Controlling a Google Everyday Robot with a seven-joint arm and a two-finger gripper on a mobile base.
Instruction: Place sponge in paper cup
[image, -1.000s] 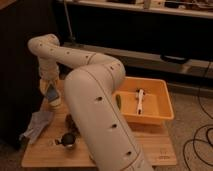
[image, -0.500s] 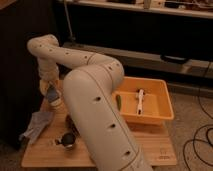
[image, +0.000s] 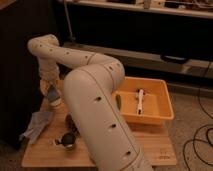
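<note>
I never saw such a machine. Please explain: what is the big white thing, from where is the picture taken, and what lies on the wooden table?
The big white tube is the robot's single arm. It starts close to the camera, bends at the top left and reaches down to its gripper, well above the left side of the wooden table. There is only one view; its camera looks down along the arm. Under the gripper stands a paper cup. A bluish thing at the gripper's tip may be the sponge; whether it is held, I cannot tell. Also there: a grey cloth, a dark round object, and an orange bin holding a white tool.
</note>
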